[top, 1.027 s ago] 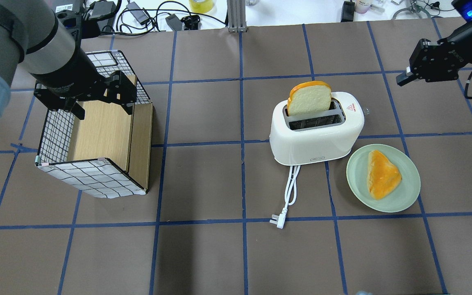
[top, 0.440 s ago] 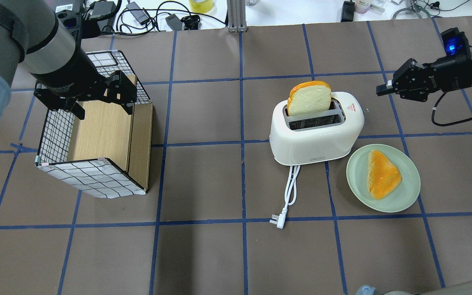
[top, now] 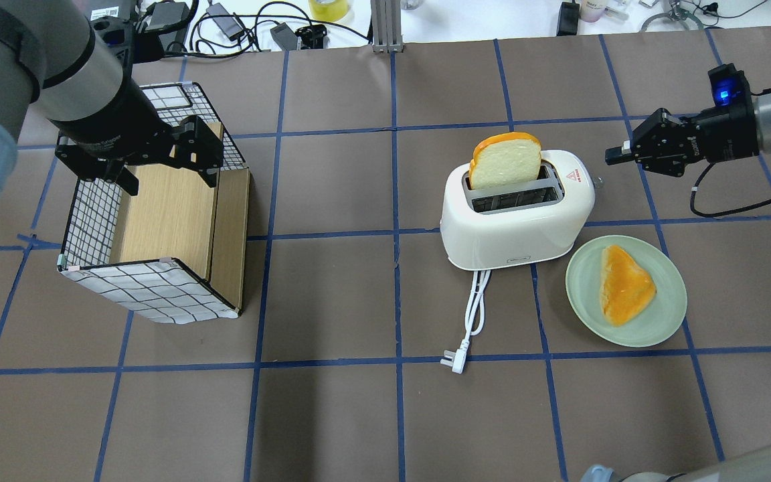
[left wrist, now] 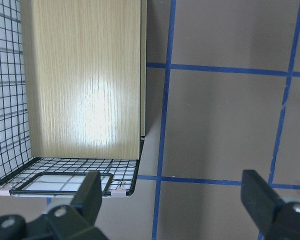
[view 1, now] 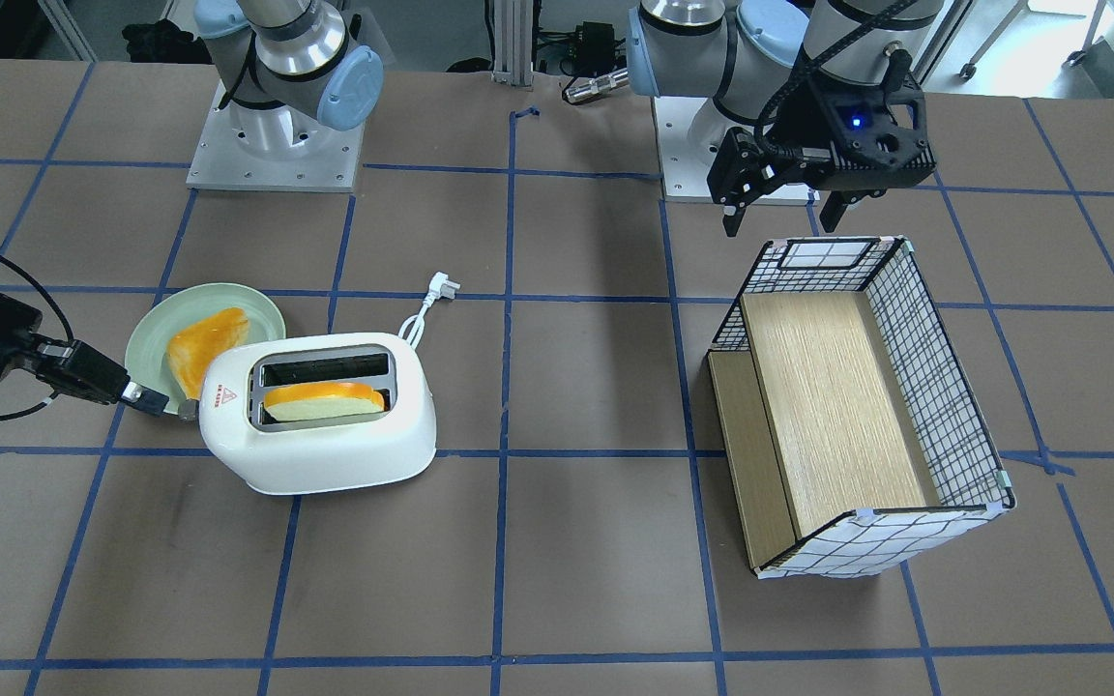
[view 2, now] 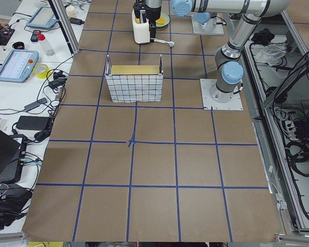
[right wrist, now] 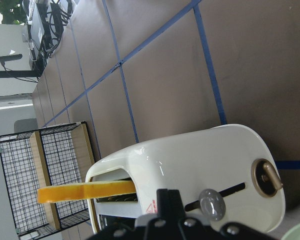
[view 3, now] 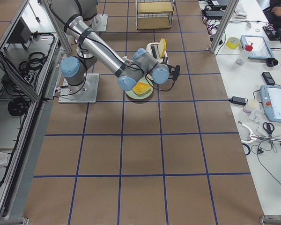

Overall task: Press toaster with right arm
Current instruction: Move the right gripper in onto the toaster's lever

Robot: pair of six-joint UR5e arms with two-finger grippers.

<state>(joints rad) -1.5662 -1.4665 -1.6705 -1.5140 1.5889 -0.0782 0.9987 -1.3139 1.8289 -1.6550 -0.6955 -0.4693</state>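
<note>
The white toaster (top: 516, 214) stands right of the table's middle with a bread slice (top: 506, 161) sticking up out of its far slot. Its small grey lever (top: 598, 179) is on the right end. My right gripper (top: 610, 158) is shut and empty, slanting down and pointing at that end, a short gap from the lever. In the right wrist view the lever knob (right wrist: 212, 204) lies just right of my fingertips (right wrist: 168, 192). In the front view the gripper (view 1: 143, 396) is just left of the toaster (view 1: 325, 435). My left gripper (top: 164, 171) hangs open above the basket.
A pale green plate (top: 666, 321) with a toasted slice (top: 623, 284) lies to the front right of the toaster. The white cord and plug (top: 456, 361) trail toward the near edge. A wire basket with a wooden shelf (top: 151, 294) stands at the left.
My right gripper has swung down and left from the far right corner, turned a little, and now points at the toaster's lever end. The left arm has not moved.
</note>
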